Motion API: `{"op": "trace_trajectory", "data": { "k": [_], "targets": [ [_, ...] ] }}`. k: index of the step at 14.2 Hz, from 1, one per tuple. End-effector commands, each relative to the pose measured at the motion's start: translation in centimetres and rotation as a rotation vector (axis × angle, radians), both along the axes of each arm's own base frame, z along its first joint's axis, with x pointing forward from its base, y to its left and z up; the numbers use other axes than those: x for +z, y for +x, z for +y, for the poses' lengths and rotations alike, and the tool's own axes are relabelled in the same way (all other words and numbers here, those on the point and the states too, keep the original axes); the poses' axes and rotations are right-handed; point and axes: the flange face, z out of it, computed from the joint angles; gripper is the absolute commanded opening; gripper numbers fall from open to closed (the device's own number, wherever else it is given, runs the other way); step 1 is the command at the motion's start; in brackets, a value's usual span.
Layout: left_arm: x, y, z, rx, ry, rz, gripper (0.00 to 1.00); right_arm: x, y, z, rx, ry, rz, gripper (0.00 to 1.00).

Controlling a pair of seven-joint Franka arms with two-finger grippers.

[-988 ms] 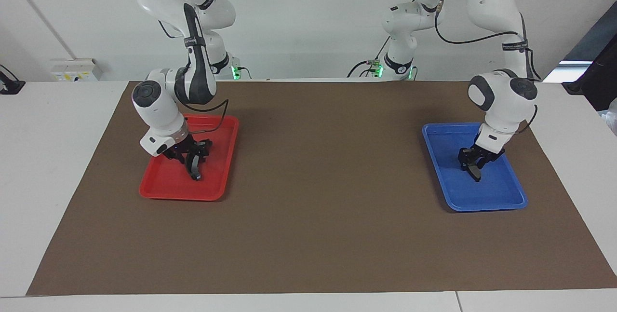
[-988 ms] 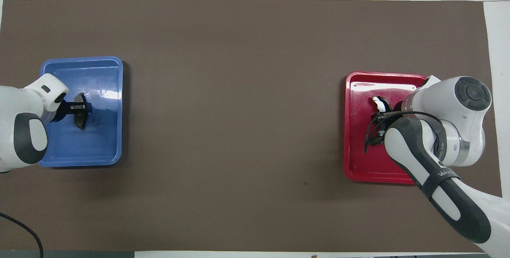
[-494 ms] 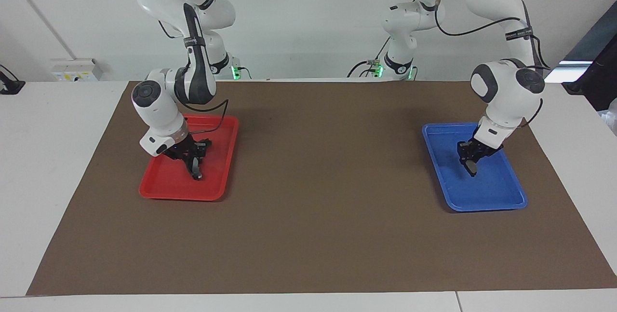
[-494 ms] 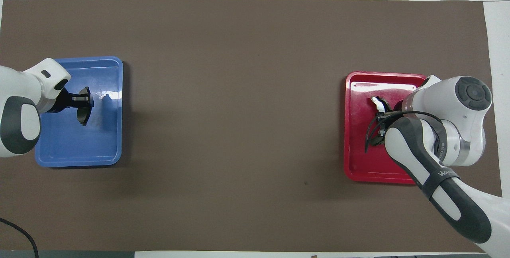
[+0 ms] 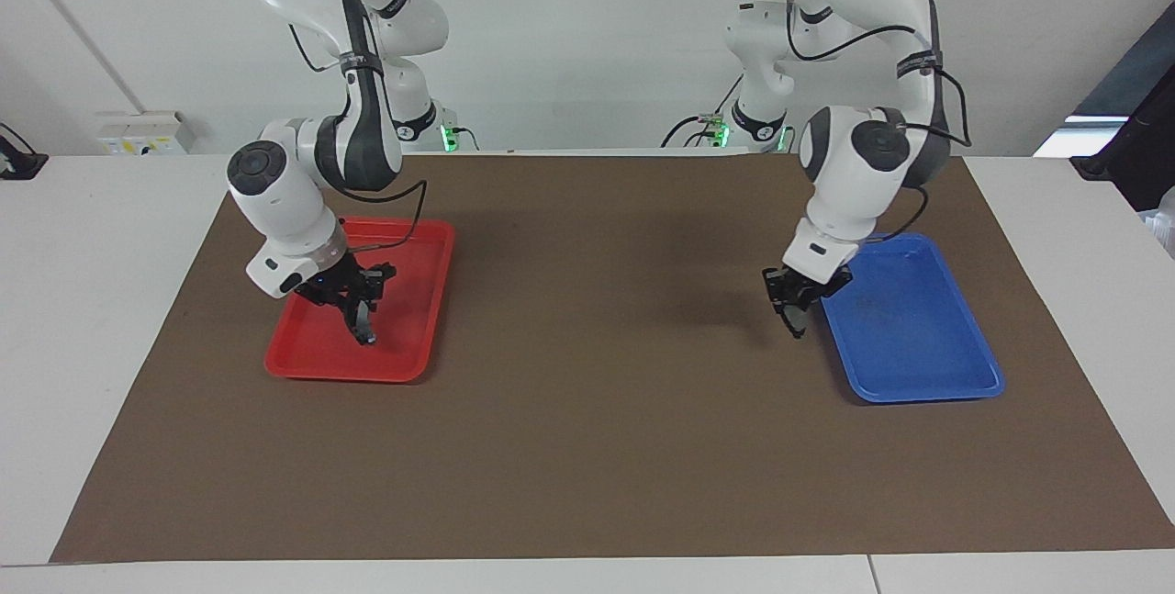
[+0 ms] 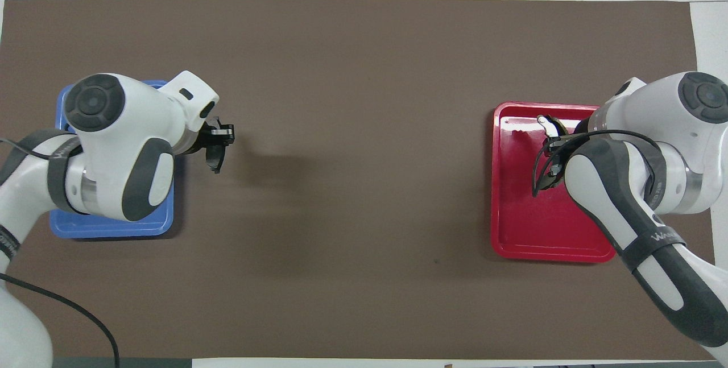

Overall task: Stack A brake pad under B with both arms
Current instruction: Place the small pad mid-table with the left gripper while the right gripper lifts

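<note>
My left gripper (image 5: 794,311) is shut on the short dark grey pad A (image 5: 797,326) and holds it in the air over the brown mat, just beside the blue tray (image 5: 918,364) toward the table's middle. It also shows in the overhead view (image 6: 217,149), where pad A (image 6: 216,158) hangs on edge. My right gripper (image 5: 361,317) is low over the red tray (image 5: 303,360) and is shut on the longer black crescent pad B (image 5: 367,331). In the overhead view the right arm hides most of that gripper (image 6: 549,149) and its pad.
The brown mat (image 5: 587,447) covers most of the white table. The blue tray (image 6: 114,228) lies at the left arm's end and the red tray (image 6: 523,231) at the right arm's end. A dark monitor edge (image 5: 1129,126) stands off the table's corner.
My left gripper has lifted pad A out of the blue tray and swung it toward the table's middle. My right gripper has shifted slightly within the red tray, holding pad B.
</note>
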Motion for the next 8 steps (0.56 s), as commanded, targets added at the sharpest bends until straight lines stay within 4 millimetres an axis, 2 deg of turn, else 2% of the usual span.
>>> {"op": "trace_trajectory", "data": {
  "k": [1, 4, 7, 8],
  "targets": [
    [-1.8, -0.6, -5.5, 0.009, 0.0, -0.025, 0.01, 3.4, 1.4, -0.2, 0.023, 0.008, 0.0, 0.02],
    [-3.9, -1.7, -13.0, 0.021, -0.009, -0.016, 0.01, 5.6, 2.0, -0.4, 0.017, 0.01, 0.003, 0.02],
    [-4.9, -2.8, -16.0, 0.001, -0.027, -0.035, 0.01, 7.4, 2.3, -0.7, 0.012, 0.013, 0.015, 0.02],
    [-6.1, -3.7, -17.4, -0.026, -0.028, -0.033, 0.01, 7.7, 2.4, -0.7, 0.013, 0.014, 0.02, 0.02]
  ]
}}
